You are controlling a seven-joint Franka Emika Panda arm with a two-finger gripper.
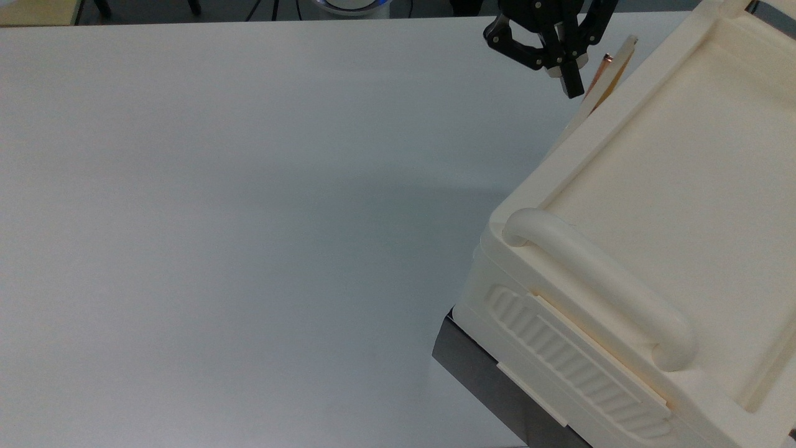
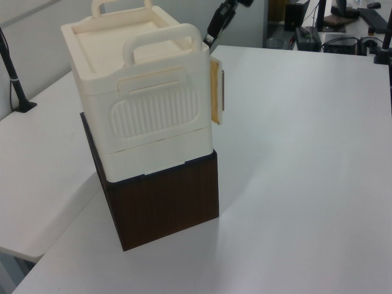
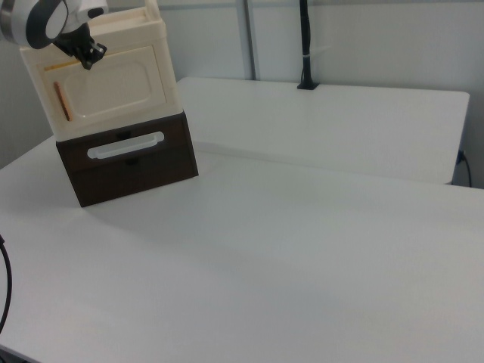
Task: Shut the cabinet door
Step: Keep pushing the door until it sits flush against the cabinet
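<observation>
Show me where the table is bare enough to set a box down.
The white table is bare across the top view's left, right up to the cabinet. In the right view, everything to the right view's right of the dark wooden base is bare too. It is crowded beside the gripper and the nearly shut cabinet door.

No readable text, labels, brands, numbers or signs anywhere.

One large cream plastic cabinet stands at the left view's upper left, with one cream door panel. One dark brown wooden drawer box sits beneath it. One white table bears them.
</observation>
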